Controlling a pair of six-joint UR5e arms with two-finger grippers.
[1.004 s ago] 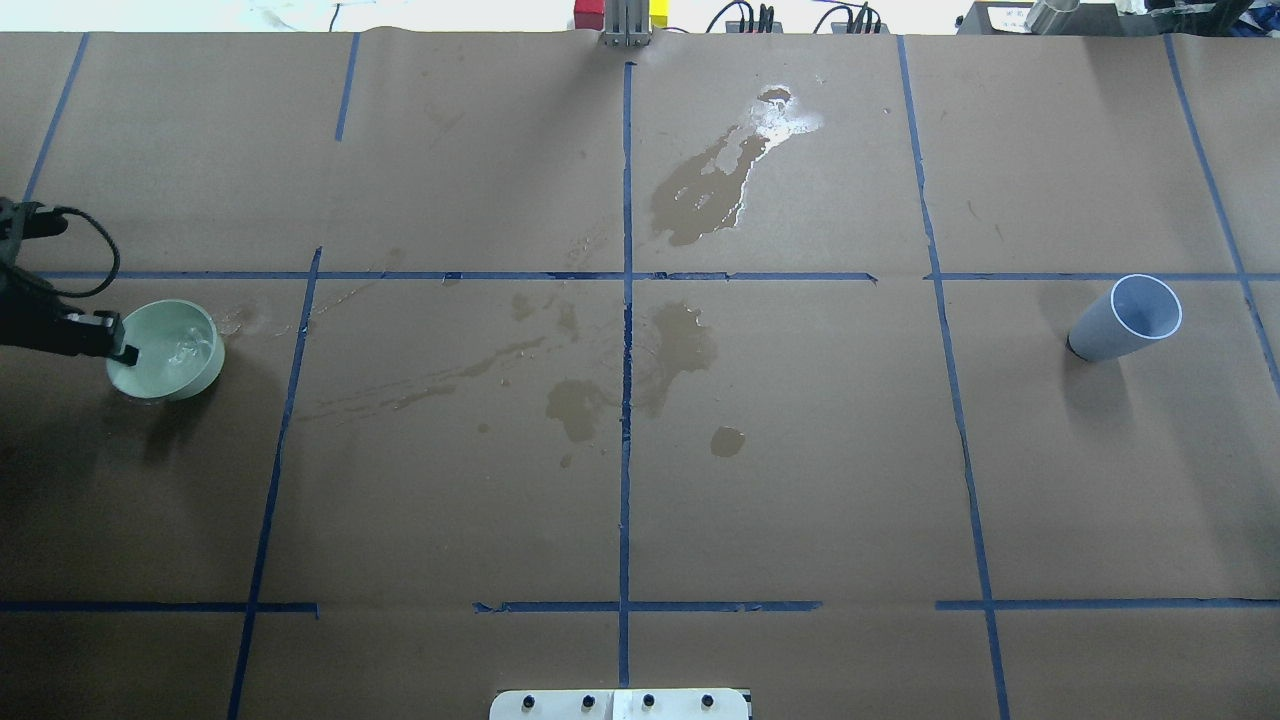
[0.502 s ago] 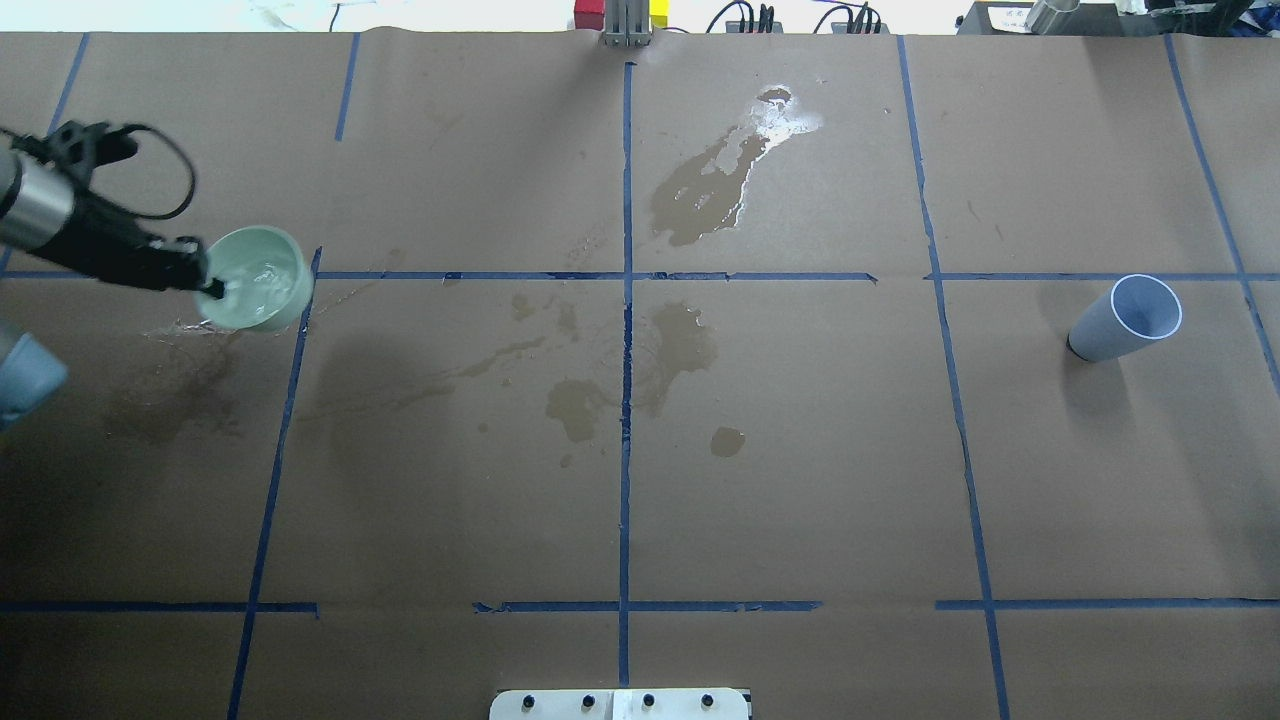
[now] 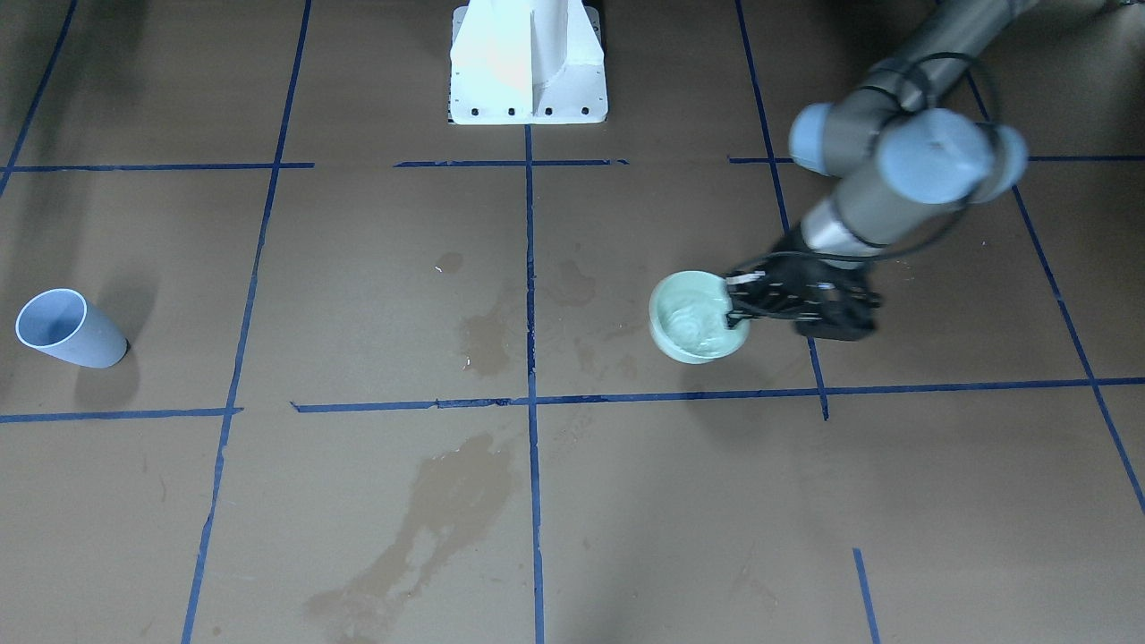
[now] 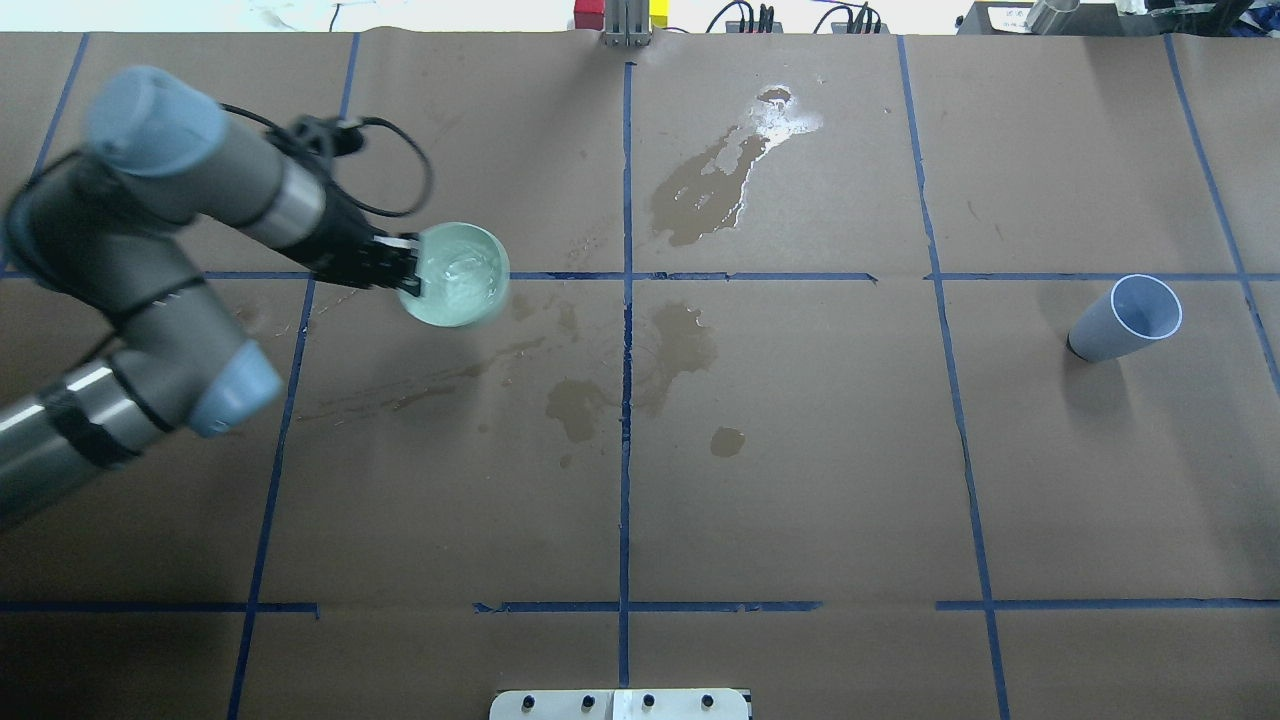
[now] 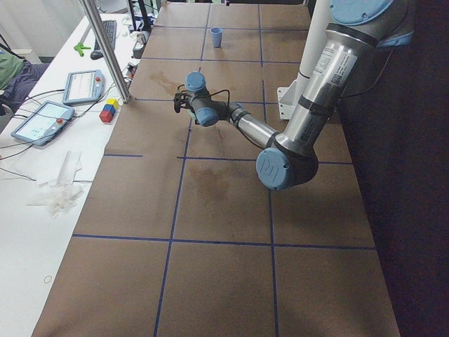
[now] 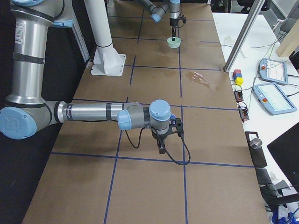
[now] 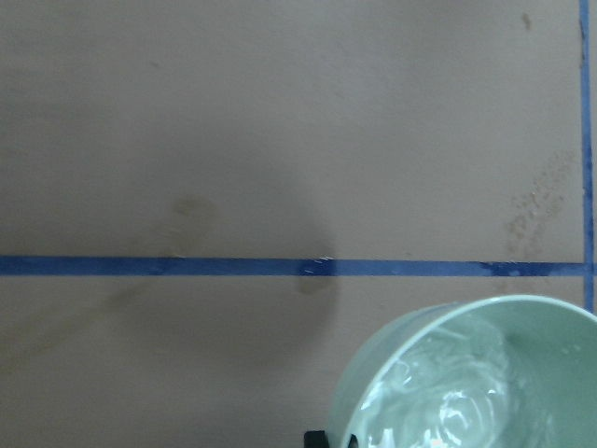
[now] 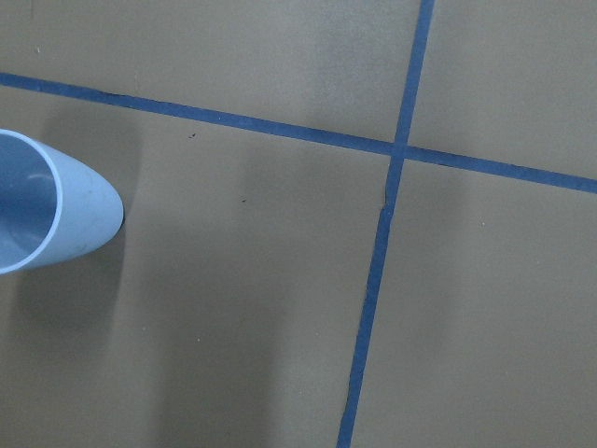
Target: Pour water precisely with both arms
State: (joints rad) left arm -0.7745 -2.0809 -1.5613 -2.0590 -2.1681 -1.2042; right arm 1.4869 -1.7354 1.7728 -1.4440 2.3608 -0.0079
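Here, left fingers point(image 4: 405, 283) pinch the bowl point(image 4: 465, 272) rim.

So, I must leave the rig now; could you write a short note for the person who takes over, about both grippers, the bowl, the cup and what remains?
Left gripper: shut on the rim of the green bowl, which holds water and seems raised above the brown paper, left of centre.
Right gripper: seen only from the side, so open or shut cannot be told; its wrist camera looks at the blue-grey cup.
Cup: stands on the robot's right side, not gripped.
Done: bowl picked up. Wet patches mark the paper.
To do: set bowl down at the middle of the table.
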